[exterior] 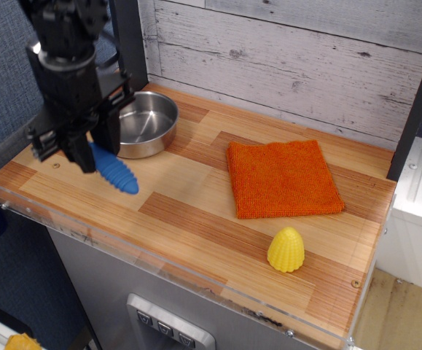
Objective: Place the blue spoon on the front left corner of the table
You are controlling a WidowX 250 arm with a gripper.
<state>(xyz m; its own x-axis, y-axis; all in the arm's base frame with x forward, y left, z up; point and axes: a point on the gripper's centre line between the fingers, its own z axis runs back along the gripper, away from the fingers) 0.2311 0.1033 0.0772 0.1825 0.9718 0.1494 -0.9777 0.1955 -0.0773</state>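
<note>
The end effector gripped the blue spoon, handle slanting below it. It hung over the desk near the front left corner, so lowering and release seemed next.

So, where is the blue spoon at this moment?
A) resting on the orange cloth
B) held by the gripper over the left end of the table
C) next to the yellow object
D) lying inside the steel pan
B: the gripper grips the blue spoon above the table at its left end, in front of the steel pan.
</note>
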